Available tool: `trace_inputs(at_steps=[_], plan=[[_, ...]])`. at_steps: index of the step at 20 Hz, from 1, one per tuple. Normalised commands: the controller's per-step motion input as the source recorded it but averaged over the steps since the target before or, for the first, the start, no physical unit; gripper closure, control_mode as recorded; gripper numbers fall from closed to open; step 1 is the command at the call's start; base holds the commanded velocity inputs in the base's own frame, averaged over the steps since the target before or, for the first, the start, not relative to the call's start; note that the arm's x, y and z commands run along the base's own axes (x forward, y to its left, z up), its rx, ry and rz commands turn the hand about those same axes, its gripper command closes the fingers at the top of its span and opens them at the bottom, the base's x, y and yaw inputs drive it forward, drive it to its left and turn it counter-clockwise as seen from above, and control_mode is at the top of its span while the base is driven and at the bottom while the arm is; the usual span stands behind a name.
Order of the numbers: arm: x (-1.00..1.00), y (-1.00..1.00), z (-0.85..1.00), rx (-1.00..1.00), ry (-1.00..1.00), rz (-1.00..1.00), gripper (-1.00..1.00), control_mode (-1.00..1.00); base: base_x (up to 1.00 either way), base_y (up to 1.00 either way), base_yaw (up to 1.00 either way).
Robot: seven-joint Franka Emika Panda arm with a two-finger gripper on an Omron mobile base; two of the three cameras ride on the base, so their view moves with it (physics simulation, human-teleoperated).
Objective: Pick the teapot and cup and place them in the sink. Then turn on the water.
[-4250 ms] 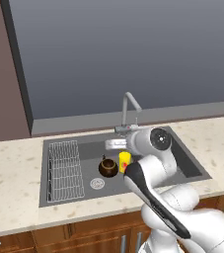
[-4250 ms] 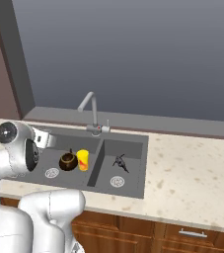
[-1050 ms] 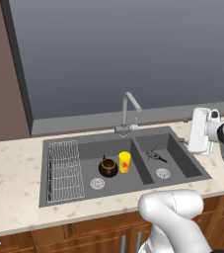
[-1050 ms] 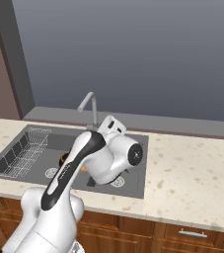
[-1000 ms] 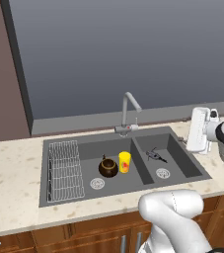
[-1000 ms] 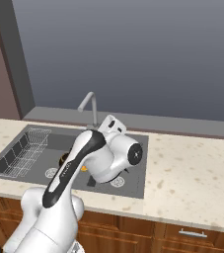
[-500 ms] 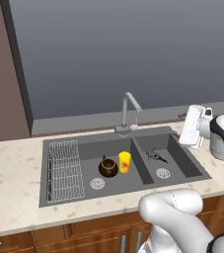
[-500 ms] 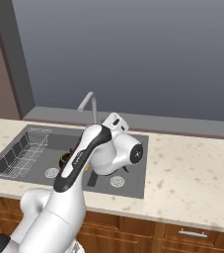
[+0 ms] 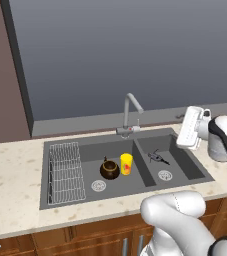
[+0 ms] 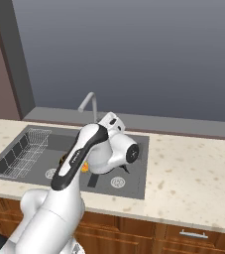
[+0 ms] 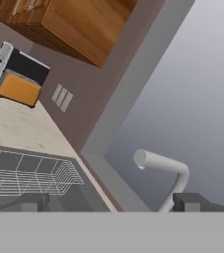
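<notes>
Left base view: teapot point(image 9: 109, 169) and cup point(image 9: 126, 163) already sit mid-frame in the sink point(image 9: 55, 199)'s left basin, end effector point(image 9: 189, 134) is up well right of faucet point(image 9: 131, 107) at right edge, jaw state unclear, so water's next.

You will find no readable text, label, brand, number or sign on anything here. The cup point(image 9: 126, 163), standing in the sink point(image 9: 75, 201) near the divider between the basins, carries a red-orange mark on its side, but it is too small for you to make out as a letter or logo. The dark band along the arm has faint markings that you cannot read either.
</notes>
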Motion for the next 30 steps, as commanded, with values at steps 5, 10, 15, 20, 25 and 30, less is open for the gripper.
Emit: trace_inputs(at_steps=[5, 10, 15, 20, 25, 30], plan=[[0.24, 0.28, 0.00, 0.00, 0.00, -0.05, -1.00, -1.00, 0.00, 0.00, 0.00], [0.46, 0.21, 0.00, 0.00, 0.00, -0.06, -1.00, -1.00, 0.00, 0.00, 0.00], [0.33, 0.08, -0.09, 0.00, 0.00, -0.07, -1.00, -1.00, 0.00, 0.00, 0.00], [0.18, 0.00, -0.17, 0.00, 0.00, -0.07, -1.00, -1.00, 0.00, 0.00, 0.00], [0.18, -0.06, -0.09, 0.00, 0.00, -0.05, -1.00, -1.00, 0.00, 0.00, 0.00], [0.20, -0.22, -0.01, 0.00, 0.00, -0.04, -1.00, -1.00, 0.00, 0.00, 0.00]])
